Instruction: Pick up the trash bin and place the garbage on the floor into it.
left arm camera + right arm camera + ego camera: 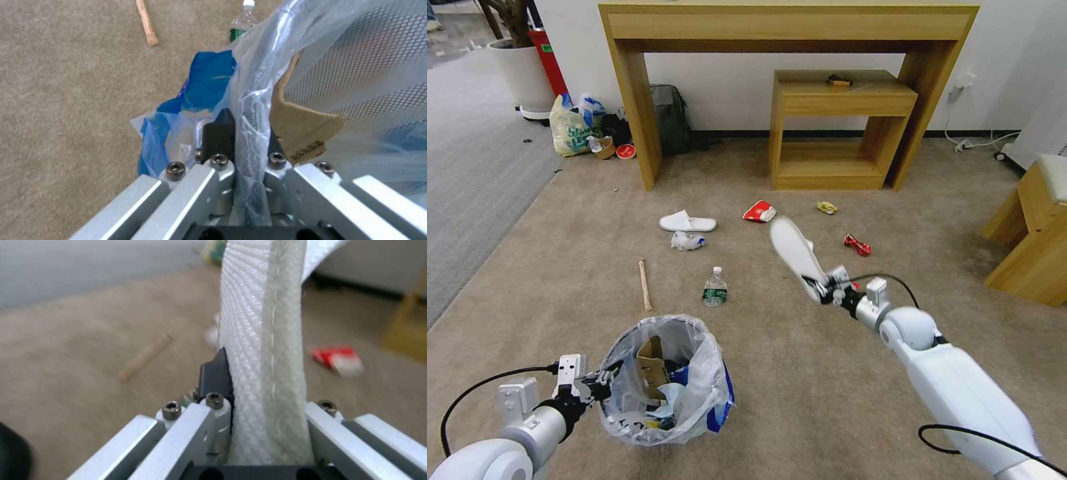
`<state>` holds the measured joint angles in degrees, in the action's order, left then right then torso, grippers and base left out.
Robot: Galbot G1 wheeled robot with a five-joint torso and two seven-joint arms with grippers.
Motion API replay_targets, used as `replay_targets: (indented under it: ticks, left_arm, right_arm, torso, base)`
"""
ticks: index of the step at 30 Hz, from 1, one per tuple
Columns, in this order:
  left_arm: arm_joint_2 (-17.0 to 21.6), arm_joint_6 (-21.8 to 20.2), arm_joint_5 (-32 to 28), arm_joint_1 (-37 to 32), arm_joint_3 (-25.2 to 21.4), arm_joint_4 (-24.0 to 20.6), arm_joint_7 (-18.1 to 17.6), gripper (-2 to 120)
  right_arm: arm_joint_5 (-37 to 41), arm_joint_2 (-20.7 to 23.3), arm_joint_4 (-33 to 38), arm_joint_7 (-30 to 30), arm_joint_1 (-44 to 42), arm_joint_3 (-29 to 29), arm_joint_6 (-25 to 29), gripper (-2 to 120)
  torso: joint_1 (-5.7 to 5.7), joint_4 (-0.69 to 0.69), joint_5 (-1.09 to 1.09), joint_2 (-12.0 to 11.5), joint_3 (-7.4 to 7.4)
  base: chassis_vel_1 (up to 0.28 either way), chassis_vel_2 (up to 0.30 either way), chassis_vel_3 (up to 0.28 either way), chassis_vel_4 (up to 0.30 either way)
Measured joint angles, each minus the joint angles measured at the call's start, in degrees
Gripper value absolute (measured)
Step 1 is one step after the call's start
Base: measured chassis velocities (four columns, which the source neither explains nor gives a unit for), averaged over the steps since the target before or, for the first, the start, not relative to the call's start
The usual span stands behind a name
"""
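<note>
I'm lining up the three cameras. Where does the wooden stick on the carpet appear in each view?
Head view: the wooden stick lies on the carpet, ahead of the trash bin, beside the bottle.
Left wrist view: beyond the bin's bag, beside the bottle.
Right wrist view: blurred, across the held slipper from the red-and-white wrapper.
Shared landmark: the beige carpet beneath it.
</note>
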<state>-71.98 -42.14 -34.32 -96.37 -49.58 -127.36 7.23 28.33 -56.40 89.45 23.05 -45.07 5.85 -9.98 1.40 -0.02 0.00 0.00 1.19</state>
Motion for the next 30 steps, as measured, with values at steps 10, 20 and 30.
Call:
replay_targets:
  ticks: [10,20,30]
  left_arm:
    - [0.15,0.0,0.04,0.38,0.24,0.3,-0.02,0]
    - [0.07,0.0,1.17,0.9,1.98,0.34,-0.24,0]
    - [-0.21,0.0,1.51,1.02,2.62,-0.2,-0.8,0]
  right_arm:
    - [4.65,0.16,17.83,-1.87,2.22,-6.74,-4.47,2]
    - [6.68,-1.1,22.62,-2.57,5.13,-16.87,-5.28,2]
    - [6.21,-6.66,20.37,-3.87,7.48,-26.35,-5.41,2]
  torso:
    - [0.0,0.01,-0.01,0.0,0.0]
    - [0.0,0.0,-0.01,0.0,0.0]
    - [0.0,0.0,0.0,0.0,0.0]
  base:
    - [0.0,0.0,0.0,0.0]
    - [0.0,0.0,0.0,0.0]
    - [0.0,0.0,0.0,0.0]
